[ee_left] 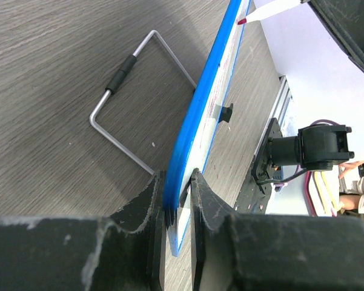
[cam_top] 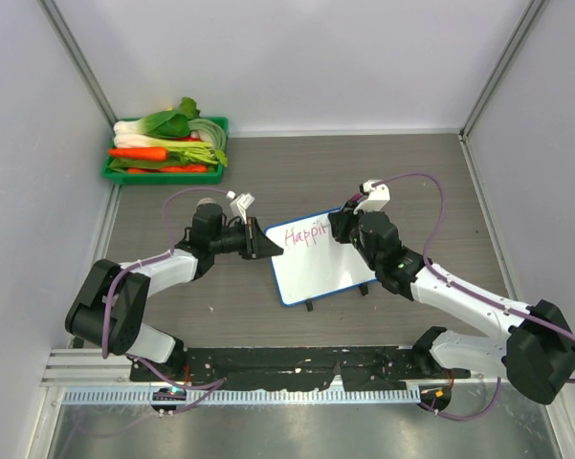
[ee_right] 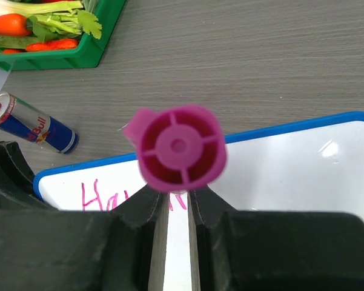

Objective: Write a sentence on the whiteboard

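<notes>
The whiteboard (cam_top: 325, 263) lies tilted at the table's middle, its back edge raised. The sentence (cam_top: 304, 232) reads "Happi" in pink along its top. My left gripper (cam_top: 271, 247) is shut on the board's left blue rim (ee_left: 206, 103), with jaws on both faces (ee_left: 178, 188). My right gripper (cam_top: 337, 228) is over the board's top edge, shut on a pink-capped marker (ee_right: 178, 147) seen end-on (ee_right: 178, 197). The marker tip (ee_left: 254, 17) touches the board face. The writing (ee_right: 97, 197) is partly hidden behind the cap.
A green tray (cam_top: 167, 172) of vegetables stands at the back left, also in the right wrist view (ee_right: 79, 54). A Red Bull can (ee_right: 33, 124) stands left of the board. The board's wire stand (ee_left: 127, 115) rests on the table beneath it.
</notes>
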